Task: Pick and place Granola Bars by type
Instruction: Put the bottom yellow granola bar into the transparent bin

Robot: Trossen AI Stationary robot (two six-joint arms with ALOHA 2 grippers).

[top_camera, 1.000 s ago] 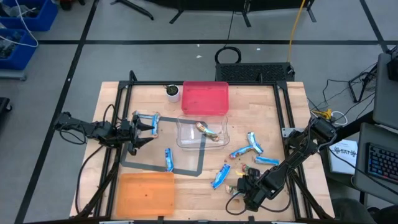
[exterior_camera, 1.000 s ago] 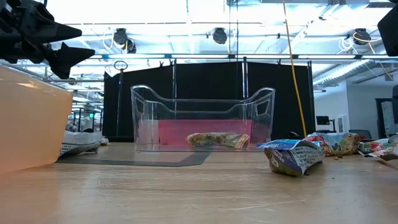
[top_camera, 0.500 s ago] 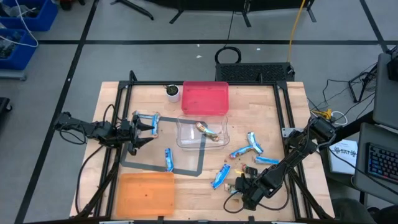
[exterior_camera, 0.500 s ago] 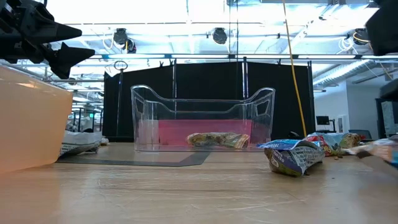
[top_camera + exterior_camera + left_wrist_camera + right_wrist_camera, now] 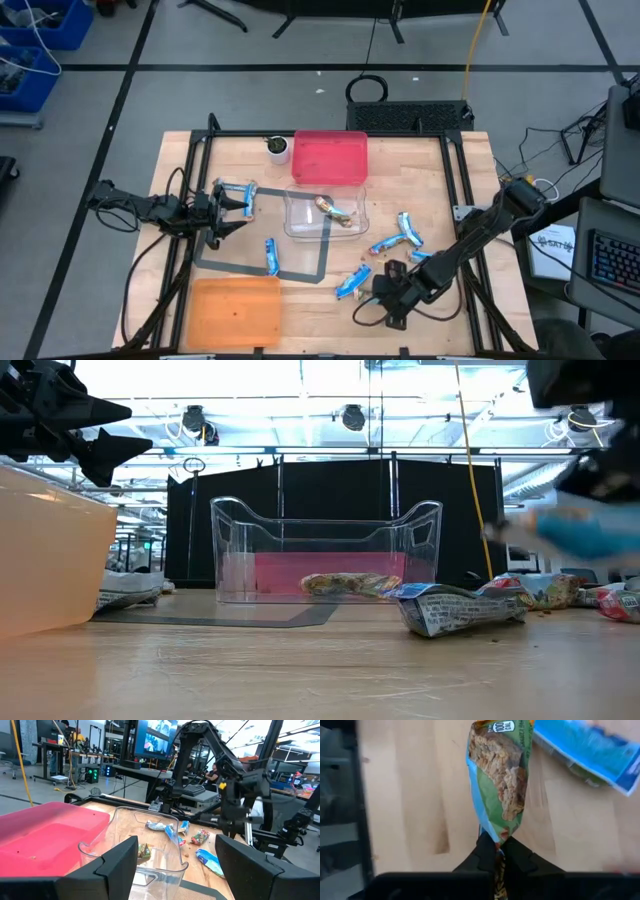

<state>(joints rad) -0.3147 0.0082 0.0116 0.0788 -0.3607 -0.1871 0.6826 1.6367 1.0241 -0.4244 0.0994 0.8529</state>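
My right gripper (image 5: 381,293) hovers over the near right of the table, shut on a green-and-blue wrapped granola bar (image 5: 499,780), which is a blurred shape (image 5: 588,530) in the low view. A blue bar (image 5: 350,282) lies flat beside it. More blue bars lie at the right (image 5: 400,236) and on the grey mat (image 5: 271,256). One tan bar (image 5: 335,210) lies in the clear bin (image 5: 300,228). My left gripper (image 5: 238,200) waits open and level over the table's left side. My right gripper pinches the crimped end of the bar's wrapper (image 5: 495,839) between its two fingers. The fingers slant down from the table's right side, in line with the bar's length. The bar sticks out past the fingertips, lifted clear of the table.
A red bin (image 5: 330,158) stands at the far middle, with a small white cup (image 5: 278,150) to its left. An orange bin (image 5: 235,312) sits near left. A black frame (image 5: 458,190) runs round the table. Bare wood lies between the bins.
My right gripper has shut on the green-and-blue bar, then risen and moved toward the table's far left, lifting the bar off the table. The blue bar beside it has been nudged left and turned flatter.
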